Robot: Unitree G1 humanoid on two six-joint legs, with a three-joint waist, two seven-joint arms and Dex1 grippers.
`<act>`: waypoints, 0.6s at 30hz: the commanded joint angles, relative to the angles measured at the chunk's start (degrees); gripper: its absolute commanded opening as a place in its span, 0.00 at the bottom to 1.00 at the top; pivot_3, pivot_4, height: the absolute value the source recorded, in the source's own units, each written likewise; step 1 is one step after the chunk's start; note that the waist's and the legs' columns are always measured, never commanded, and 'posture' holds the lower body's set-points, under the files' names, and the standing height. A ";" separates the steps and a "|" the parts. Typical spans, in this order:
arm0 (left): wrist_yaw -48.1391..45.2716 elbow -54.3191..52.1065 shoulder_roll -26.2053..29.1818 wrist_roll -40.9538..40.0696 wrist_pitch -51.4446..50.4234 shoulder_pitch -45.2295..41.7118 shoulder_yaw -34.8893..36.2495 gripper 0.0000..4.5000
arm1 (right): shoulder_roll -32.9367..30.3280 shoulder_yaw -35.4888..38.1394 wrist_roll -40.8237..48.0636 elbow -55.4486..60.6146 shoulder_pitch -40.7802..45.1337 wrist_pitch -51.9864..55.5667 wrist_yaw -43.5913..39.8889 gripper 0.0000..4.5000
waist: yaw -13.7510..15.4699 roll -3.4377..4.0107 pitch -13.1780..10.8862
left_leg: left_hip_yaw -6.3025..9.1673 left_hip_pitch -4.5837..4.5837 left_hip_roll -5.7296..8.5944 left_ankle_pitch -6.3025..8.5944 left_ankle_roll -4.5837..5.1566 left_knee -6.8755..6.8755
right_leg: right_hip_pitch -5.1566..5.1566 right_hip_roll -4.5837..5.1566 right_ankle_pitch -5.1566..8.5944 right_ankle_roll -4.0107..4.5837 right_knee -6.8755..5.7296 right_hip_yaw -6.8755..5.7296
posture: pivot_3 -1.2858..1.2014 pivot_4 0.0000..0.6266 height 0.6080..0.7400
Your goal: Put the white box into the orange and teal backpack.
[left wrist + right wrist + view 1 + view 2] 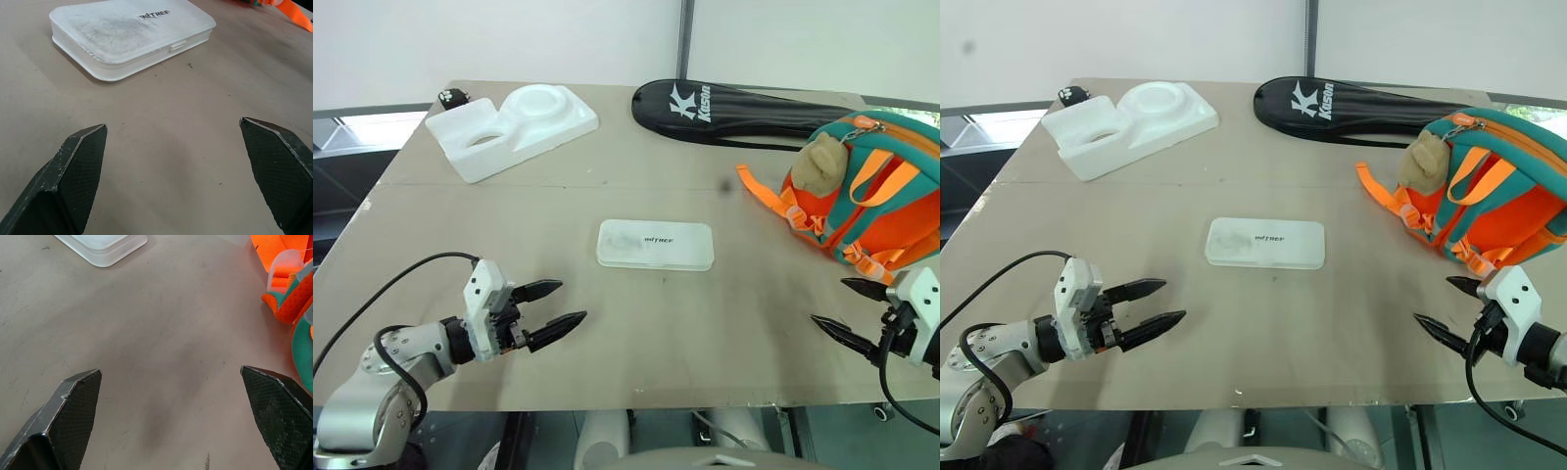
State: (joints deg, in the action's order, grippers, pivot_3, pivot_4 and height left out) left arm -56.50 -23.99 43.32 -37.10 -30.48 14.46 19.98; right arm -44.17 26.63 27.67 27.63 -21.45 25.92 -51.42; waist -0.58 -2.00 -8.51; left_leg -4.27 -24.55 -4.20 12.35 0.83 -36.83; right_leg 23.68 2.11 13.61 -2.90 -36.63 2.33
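A: Nearest, the left tool [558, 305] and right tool [849, 311] hover wide apart-fingered, empty, over the desk [636, 352].

B: The white box [655, 244] lies flat mid-desk, left of the orange and teal backpack [867, 196]; probably light, rigid, slick. Pinch across its short sides.

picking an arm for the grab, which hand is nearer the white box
Left. The left hand sits just short of the white box, to its left; the right hand is farther off, by the backpack.
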 commanded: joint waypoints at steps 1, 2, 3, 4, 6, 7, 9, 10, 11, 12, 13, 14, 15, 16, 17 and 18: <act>4.22 -0.50 -0.34 0.27 -0.88 -3.33 0.66 0.99 | 1.07 -1.98 -0.59 2.87 4.32 0.56 4.37 1.00 | -0.01 -0.01 0.00 | 0.00 0.00 0.00 0.00 0.00 0.00 | 0.00 0.00 0.00 0.00 0.00 0.00 | 0.52 0.24 1.00; 8.78 -0.02 -1.87 0.71 -2.35 -6.13 0.39 0.99 | 1.77 -4.12 -2.52 5.33 7.86 2.58 9.26 1.00 | -0.06 0.01 -0.03 | -0.01 0.04 0.00 0.00 0.00 -0.01 | -0.02 0.00 0.00 0.00 0.00 0.00 | 0.52 0.24 1.00; 13.73 0.24 -3.65 0.20 -4.86 -8.89 0.61 0.99 | 2.67 -6.29 -4.47 7.68 11.06 4.68 13.77 1.00 | -0.07 0.05 -0.05 | 0.04 0.12 -0.01 0.00 0.00 -0.11 | -0.02 -0.02 -0.01 -0.02 -0.04 0.01 | 0.52 0.24 1.00; 17.40 0.21 -4.76 -0.60 -7.77 -10.97 0.91 0.99 | 3.72 -7.88 -3.60 9.60 14.09 8.62 17.07 1.00 | -0.08 0.07 -0.04 | 0.08 0.09 -0.01 -0.01 0.00 -0.16 | 0.00 -0.03 -0.01 -0.03 -0.08 0.01 | 0.52 0.24 1.00; 20.29 -0.35 -5.53 -0.54 -10.08 -12.68 0.84 0.99 | 5.88 -9.58 0.15 11.10 18.17 14.77 20.13 1.00 | -0.11 -0.05 0.04 | 0.09 0.15 -0.01 -0.02 0.01 -0.20 | -0.05 -0.05 -0.04 -0.01 -0.17 0.03 | 0.52 0.24 1.00; 21.41 0.05 -6.33 -0.77 -10.18 -13.95 1.13 0.99 | 6.81 -10.95 0.46 11.02 20.08 17.17 21.73 1.00 | -0.12 -0.15 0.11 | 0.08 0.16 -0.02 -0.01 0.01 -0.22 | -0.08 -0.08 -0.05 0.00 -0.20 0.04 | 0.52 0.24 1.00; 24.64 1.50 -7.34 -0.68 -11.97 -16.59 1.17 0.99 | 8.75 -13.98 -0.49 10.20 23.66 20.64 25.32 1.00 | 0.01 -0.18 0.12 | 0.07 0.04 -0.01 -0.01 0.00 -0.19 | -0.07 -0.10 -0.04 0.03 -0.18 0.03 | 0.52 0.24 1.00; 27.06 2.34 -8.15 0.18 -12.48 -18.24 0.93 1.00 | 10.89 -15.70 -0.66 9.20 25.97 22.18 27.52 0.95 | 0.16 -0.17 0.11 | 0.11 -0.06 0.00 -0.01 0.00 -0.17 | -0.03 -0.10 -0.04 0.03 -0.15 -0.01 | 0.52 0.24 1.00; 29.51 3.27 -8.91 1.09 -13.15 -19.84 0.68 1.00 | 12.80 -17.38 -1.58 7.97 27.92 23.27 29.86 0.89 | 0.26 -0.18 0.11 | 0.13 -0.16 0.02 -0.01 0.00 -0.17 | 0.04 -0.10 -0.04 0.02 -0.15 -0.03 | 0.52 0.24 1.00; 32.30 4.29 -9.61 2.39 -14.28 -21.81 -0.33 0.88 | 14.13 -20.60 -3.68 6.08 30.08 23.45 31.56 0.83 | 0.26 -0.18 0.11 | 0.14 -0.17 0.03 -0.01 0.00 -0.12 | 0.05 -0.11 -0.05 0.00 -0.13 -0.02 | 0.52 0.24 1.00; 34.02 5.07 -10.18 3.80 -14.42 -23.68 -1.75 0.86 | 15.31 -24.30 -6.41 3.65 32.30 23.10 33.05 0.73 | 0.20 -0.17 0.11 | 0.14 -0.15 0.04 -0.01 0.00 -0.12 | 0.04 -0.12 -0.09 -0.06 -0.13 -0.02 | 0.52 0.24 1.00; 35.08 5.52 -10.67 5.03 -14.48 -25.14 -3.12 0.74 | 16.36 -27.05 -9.17 1.13 33.81 23.01 34.93 0.60 | 0.20 -0.18 0.10 | 0.15 -0.16 0.05 -0.01 0.00 -0.13 | 0.05 -0.15 -0.09 -0.06 -0.15 -0.02 | 0.52 0.24 1.00; 35.69 5.61 -10.54 6.62 -14.60 -26.17 -4.93 0.64 | 17.03 -29.10 -11.45 -1.27 34.84 22.83 36.43 0.49 | 0.21 -0.18 0.11 | 0.17 -0.19 0.05 -0.02 0.00 -0.14 | 0.05 -0.17 -0.09 -0.06 -0.14 -0.02 | 0.52 0.24 1.00; 36.06 5.59 -10.66 7.46 -14.65 -26.95 -6.17 0.55 | 17.22 -30.53 -12.93 -2.97 35.37 22.06 36.84 0.41 | 0.22 -0.18 0.11 | 0.15 -0.15 0.05 -0.01 0.00 -0.14 | 0.03 -0.17 -0.09 -0.06 -0.14 -0.01 | 0.52 0.24 1.00; 36.84 5.95 -11.01 8.43 -14.78 -27.83 -7.27 0.43 | 17.59 -31.92 -14.02 -4.72 35.94 21.19 36.79 0.28 | 0.26 -0.18 0.10 | 0.15 -0.16 0.06 -0.02 0.00 -0.16 | 0.02 -0.16 -0.09 -0.07 -0.15 -0.01 | 0.52 0.24 1.00; 37.76 6.39 -11.35 9.34 -15.22 -28.59 -8.29 0.33 | 18.26 -33.33 -15.07 -6.66 36.72 20.26 36.90 0.19 | 0.30 -0.18 0.11 | 0.14 -0.18 0.07 -0.01 0.00 -0.17 | 0.03 -0.15 -0.10 -0.07 -0.15 0.00 | 0.52 0.24 1.00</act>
State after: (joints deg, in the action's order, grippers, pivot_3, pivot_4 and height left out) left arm -20.14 -17.12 32.06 -29.36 -45.56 -12.95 12.66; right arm -26.25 -5.93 14.96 22.03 14.27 48.11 -15.37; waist -0.28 -2.17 -8.40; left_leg -4.15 -24.72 -4.13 12.33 0.83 -37.01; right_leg 23.70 1.97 13.50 -2.99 -36.78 2.34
